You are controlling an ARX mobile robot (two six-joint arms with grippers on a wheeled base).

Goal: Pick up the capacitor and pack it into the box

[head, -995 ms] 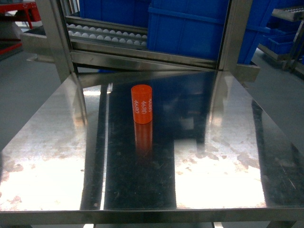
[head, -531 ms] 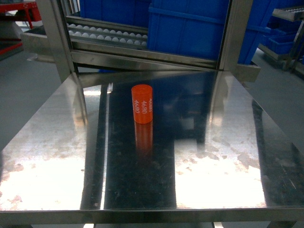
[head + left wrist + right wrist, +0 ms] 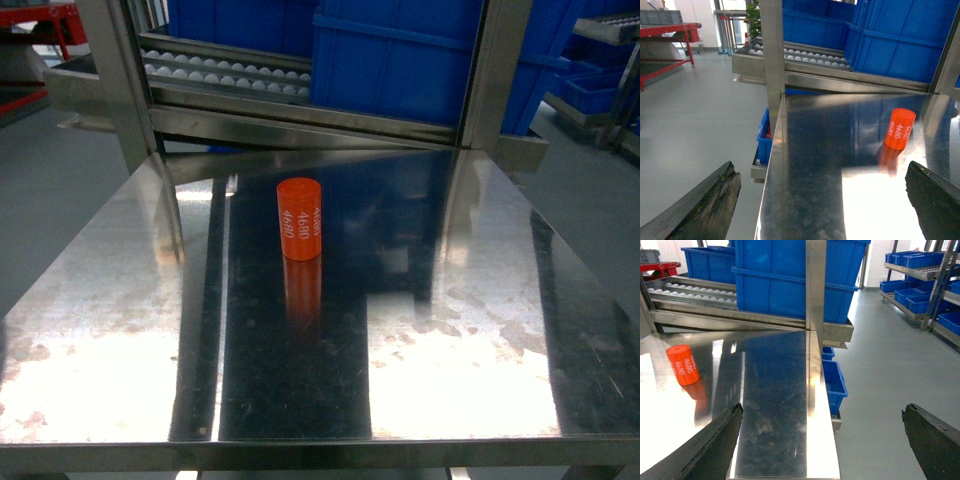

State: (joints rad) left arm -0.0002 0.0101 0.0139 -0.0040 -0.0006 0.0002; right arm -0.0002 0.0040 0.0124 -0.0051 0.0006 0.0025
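On steel table, upright capacitor, well apart from both wide-spread tools

The capacitor is a short orange-red cylinder with white print reading 4680 running down its side. It stands upright on its flat end on the shiny steel tabletop, a little left of the middle and toward the far half. Its orange reflection stretches toward the near edge on the metal. Nothing touches it. The pink box is not visible in any view.
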